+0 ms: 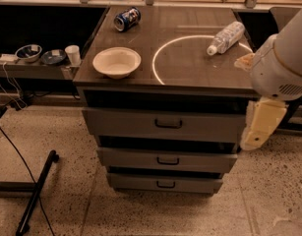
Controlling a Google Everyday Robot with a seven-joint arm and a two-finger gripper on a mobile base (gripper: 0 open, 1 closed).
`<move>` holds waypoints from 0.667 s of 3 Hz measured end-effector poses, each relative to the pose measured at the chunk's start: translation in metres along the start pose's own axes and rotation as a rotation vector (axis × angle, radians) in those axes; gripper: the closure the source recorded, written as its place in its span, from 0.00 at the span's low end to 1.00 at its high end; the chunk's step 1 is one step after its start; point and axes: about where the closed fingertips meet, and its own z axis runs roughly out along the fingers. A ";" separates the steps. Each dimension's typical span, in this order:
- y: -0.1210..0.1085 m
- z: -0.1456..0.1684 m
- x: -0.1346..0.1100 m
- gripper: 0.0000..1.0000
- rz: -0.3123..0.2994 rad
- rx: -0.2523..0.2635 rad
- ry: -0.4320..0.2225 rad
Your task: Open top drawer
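Bring the gripper point(257, 131), apparently at 3 o'clock, grip state unclear, level with the handle point(168, 124) of the top drawer point(122, 122).

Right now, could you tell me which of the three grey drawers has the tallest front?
The top drawer, directly under the tabletop: taller and wider than the two drawers below. The gripper hangs beside its right end.
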 end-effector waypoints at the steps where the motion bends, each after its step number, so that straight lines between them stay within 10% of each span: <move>1: -0.005 0.060 -0.001 0.00 0.001 -0.022 -0.024; 2: -0.008 0.114 -0.002 0.00 -0.006 -0.037 -0.039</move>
